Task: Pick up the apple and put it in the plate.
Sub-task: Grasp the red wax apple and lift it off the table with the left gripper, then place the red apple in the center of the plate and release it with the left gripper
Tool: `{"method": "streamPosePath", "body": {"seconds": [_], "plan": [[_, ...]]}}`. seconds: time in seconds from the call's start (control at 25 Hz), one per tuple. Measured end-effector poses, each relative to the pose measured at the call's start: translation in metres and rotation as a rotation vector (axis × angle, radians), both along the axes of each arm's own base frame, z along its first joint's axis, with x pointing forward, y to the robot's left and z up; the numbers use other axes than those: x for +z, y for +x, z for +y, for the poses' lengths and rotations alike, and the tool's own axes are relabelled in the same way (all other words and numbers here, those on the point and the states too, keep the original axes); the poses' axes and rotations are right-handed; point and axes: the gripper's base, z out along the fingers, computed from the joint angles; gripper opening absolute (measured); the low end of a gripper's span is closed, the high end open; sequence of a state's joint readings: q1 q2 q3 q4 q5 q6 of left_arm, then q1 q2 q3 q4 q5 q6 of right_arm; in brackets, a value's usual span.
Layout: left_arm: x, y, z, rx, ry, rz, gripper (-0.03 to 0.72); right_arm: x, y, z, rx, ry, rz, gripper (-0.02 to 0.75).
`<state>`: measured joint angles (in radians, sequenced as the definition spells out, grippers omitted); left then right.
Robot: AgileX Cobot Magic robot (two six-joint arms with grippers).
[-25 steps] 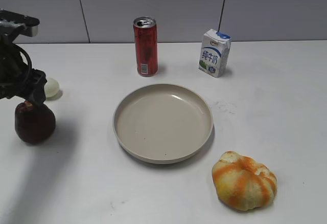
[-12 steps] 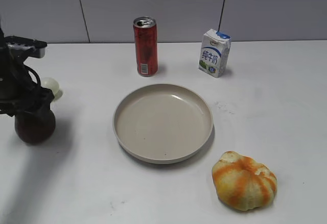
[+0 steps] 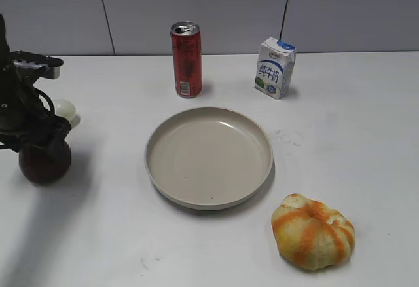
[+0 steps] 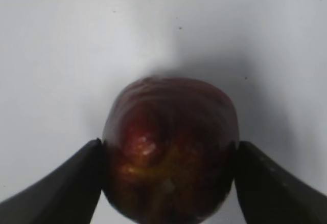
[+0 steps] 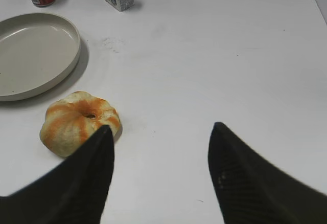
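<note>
White tabletop (image 3: 340, 123) runs back to a grey panelled wall (image 3: 216, 8) in the exterior view, where the left gripper (image 3: 36, 144) sits low over the dark apple (image 3: 44, 164) at the far left edge. A small pale egg (image 3: 65, 109) lies just behind it, and the cream plate (image 3: 208, 157) rests well off to its right. Beyond the plate stand a red drink can (image 3: 186, 59) and a small milk carton (image 3: 274, 67), and an orange-and-yellow ribbed fruit (image 3: 313, 231) lies in front of it to the right. From the left wrist, both dark fingers (image 4: 61, 188) press the flanks of the apple (image 4: 170, 150), clamped on it as it rests on the table. From the right wrist, the right gripper (image 5: 161, 147) hangs spread wide over bare table, the ribbed fruit (image 5: 79, 128) just beyond its left fingertip and the plate (image 5: 36, 55) farther out to the left.
</note>
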<state>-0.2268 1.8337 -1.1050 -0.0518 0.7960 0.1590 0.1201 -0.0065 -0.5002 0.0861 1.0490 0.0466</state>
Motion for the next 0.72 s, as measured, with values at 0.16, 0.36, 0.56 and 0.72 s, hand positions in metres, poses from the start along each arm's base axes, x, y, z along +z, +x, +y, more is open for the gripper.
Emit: {"method": "streamPosePath", "body": {"seconds": [0.16, 0.36, 0.56, 0.72], "plan": [[0.008, 0.004, -0.005, -0.036, 0.004, 0.012, 0.58, 0.0, 0.0, 0.0, 0.0, 0.001, 0.0, 0.445], [0.042, 0.017, -0.032, -0.114, -0.009, -0.034, 0.58, 0.0, 0.0, 0.0, 0.0, 0.001, 0.0, 0.445], [0.076, 0.019, -0.088, -0.238, -0.086, -0.169, 0.58, 0.0, 0.0, 0.0, 0.0, 0.001, 0.0, 0.445], [0.084, 0.004, -0.144, -0.366, -0.159, -0.304, 0.58, 0.0, 0.0, 0.0, 0.0, 0.001, 0.0, 0.445]]}}
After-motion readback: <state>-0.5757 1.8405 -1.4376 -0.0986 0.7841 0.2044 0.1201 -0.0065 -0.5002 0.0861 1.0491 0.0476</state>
